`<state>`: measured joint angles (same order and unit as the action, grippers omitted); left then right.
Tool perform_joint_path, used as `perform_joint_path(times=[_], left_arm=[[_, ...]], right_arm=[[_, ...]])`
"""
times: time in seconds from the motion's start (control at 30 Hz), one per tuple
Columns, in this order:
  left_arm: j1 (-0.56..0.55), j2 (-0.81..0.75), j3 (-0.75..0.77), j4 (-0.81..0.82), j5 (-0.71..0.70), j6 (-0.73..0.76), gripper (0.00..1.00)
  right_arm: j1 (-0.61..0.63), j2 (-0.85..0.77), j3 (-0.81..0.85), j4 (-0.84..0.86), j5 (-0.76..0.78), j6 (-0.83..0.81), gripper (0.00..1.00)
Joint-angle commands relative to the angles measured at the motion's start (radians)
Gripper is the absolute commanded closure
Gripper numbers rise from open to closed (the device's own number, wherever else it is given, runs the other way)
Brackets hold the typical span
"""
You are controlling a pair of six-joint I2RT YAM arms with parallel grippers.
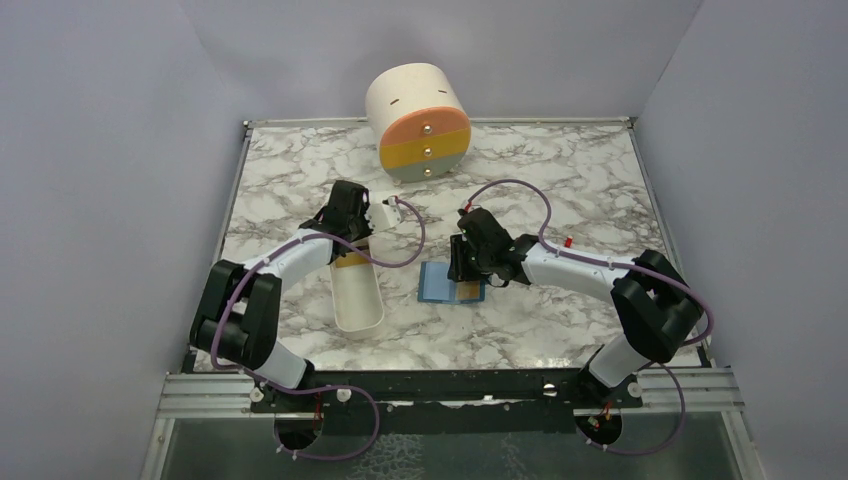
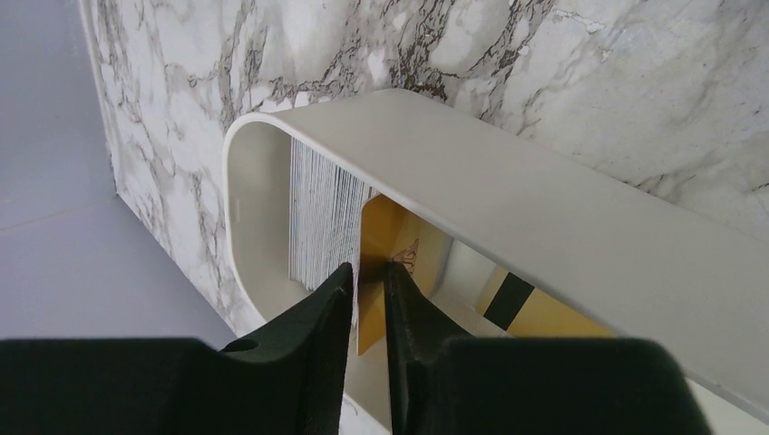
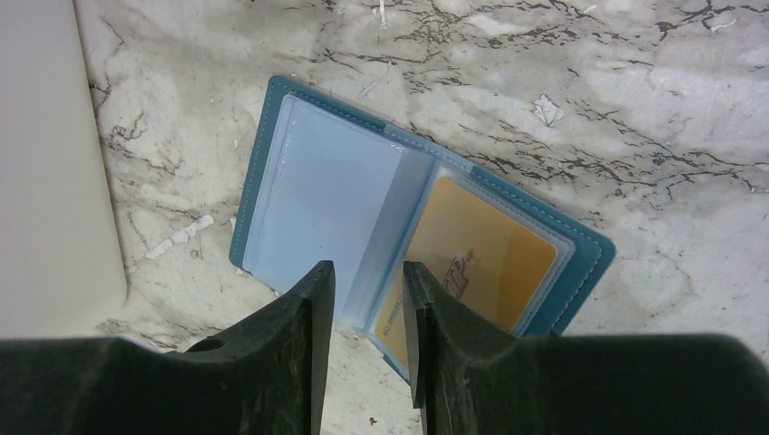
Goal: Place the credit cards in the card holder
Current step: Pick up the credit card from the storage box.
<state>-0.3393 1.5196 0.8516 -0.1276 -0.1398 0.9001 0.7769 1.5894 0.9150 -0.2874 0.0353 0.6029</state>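
The card holder point(image 1: 438, 284) lies open on the marble, blue rim and lighter blue inside, also in the right wrist view point(image 3: 272, 163). A gold credit card point(image 3: 481, 249) sits in its right clear pocket. My right gripper point(image 1: 462, 270) hovers over the holder's middle, its fingers point(image 3: 313, 308) a little apart. My left gripper point(image 1: 349, 243) reaches into the white tray point(image 1: 360, 310) and is closing on an upright gold card point(image 2: 385, 236). A stack of white cards stands beside it. Another gold card with a dark stripe point(image 2: 535, 313) lies on the tray floor.
A cream cylinder with orange, yellow and grey drawers point(image 1: 418, 120) stands at the back middle. The long white tray's wall point(image 2: 544, 208) runs close along the left gripper. Grey walls close the table on three sides.
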Motion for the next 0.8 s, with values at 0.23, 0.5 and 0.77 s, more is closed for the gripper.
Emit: perform_joint_path(times=[0.23, 0.5, 0.77], left_arm=[[-0.011, -0.051, 0.035, -0.066, -0.025, 0.007, 1.00], [-0.026, -0.123, 0.052, -0.131, 0.000, -0.070, 1.00], [-0.030, -0.172, 0.110, -0.211, 0.002, -0.205, 1.00]], right_arm=[[-0.004, -0.054, 0.005, -0.012, 0.007, -0.021, 0.66], [-0.004, -0.091, 0.000, -0.009, -0.008, -0.025, 0.66], [-0.004, -0.125, -0.002, -0.017, -0.018, -0.017, 0.66]])
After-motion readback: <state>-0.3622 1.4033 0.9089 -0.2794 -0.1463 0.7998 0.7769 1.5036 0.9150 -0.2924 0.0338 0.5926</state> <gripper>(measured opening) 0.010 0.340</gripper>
